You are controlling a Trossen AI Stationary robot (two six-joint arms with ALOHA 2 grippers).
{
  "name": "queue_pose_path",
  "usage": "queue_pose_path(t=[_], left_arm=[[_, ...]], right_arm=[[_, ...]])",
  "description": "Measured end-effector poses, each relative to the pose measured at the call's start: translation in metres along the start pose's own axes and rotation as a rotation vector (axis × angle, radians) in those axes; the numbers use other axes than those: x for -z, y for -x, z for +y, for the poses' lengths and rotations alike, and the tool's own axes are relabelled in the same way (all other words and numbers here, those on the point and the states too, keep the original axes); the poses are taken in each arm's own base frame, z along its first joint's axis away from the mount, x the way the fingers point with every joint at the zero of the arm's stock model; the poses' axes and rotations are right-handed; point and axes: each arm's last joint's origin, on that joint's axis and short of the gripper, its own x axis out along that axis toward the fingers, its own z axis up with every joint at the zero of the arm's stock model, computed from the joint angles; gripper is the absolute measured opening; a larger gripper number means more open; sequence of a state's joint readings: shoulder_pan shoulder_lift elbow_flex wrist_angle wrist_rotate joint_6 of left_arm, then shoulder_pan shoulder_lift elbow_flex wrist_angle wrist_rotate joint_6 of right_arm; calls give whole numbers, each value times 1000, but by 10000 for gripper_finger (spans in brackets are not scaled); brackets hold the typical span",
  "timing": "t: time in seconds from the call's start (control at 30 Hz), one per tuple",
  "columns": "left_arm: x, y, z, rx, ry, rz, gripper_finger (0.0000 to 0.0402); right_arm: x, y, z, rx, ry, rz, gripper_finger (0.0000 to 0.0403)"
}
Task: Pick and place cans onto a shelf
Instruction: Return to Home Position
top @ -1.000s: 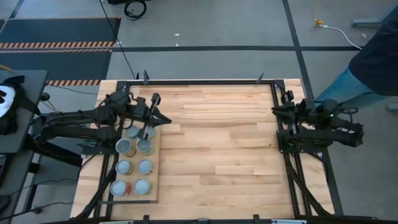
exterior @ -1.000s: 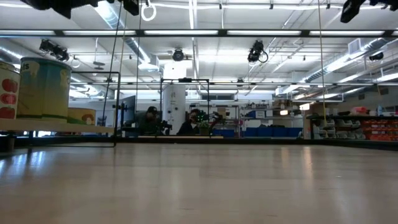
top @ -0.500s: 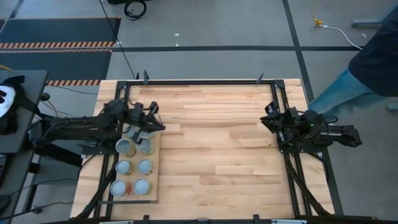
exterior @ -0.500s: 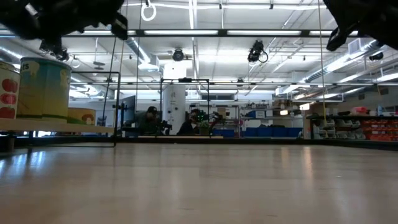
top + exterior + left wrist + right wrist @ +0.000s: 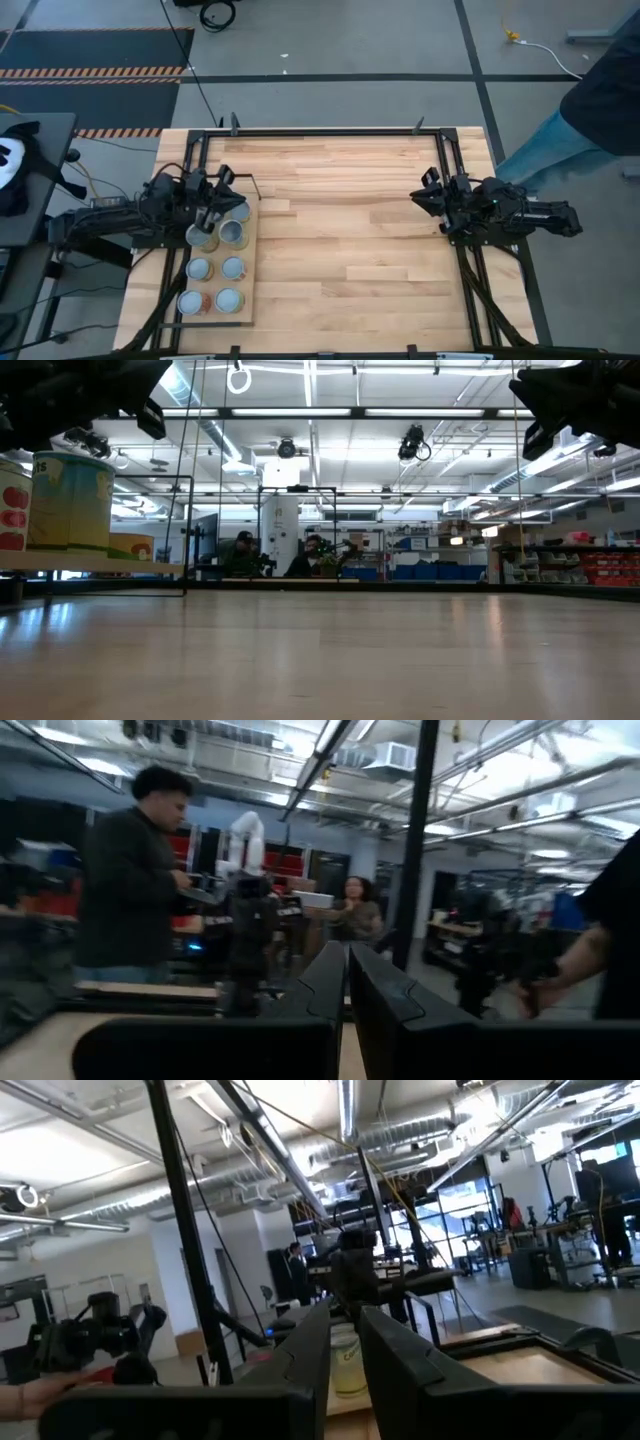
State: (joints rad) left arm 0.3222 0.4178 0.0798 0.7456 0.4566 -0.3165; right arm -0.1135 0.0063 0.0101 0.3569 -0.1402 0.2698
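On the shelf [image 5: 250,295], at the left of the tabletop [image 5: 340,250], the cans [image 5: 232,268] stand upright in pairs from its near end to its far end, six tops clear and one more half hidden. Over that far end hangs the left gripper [image 5: 222,193], fingers pressed almost together on nothing. The cans lie below it and to its near side, long axes vertical, so I judge a retreat should lift before swinging left. Well apart at the right, the right gripper [image 5: 424,188] waits, fingers a narrow slit apart, empty
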Motion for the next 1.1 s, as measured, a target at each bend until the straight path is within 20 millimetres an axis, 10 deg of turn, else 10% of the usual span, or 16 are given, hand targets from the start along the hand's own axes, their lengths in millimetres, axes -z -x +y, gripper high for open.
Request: queue_pose_path(t=[0.6, 1.1], left_arm=[[18, -9, -31, -80, -197, 80, 25], [13, 23, -36, -27, -142, 109, 25]], right_arm=[[-5, 0, 5, -127, 10, -27, 66], [-4, 1, 6, -174, -33, -7, 66]])
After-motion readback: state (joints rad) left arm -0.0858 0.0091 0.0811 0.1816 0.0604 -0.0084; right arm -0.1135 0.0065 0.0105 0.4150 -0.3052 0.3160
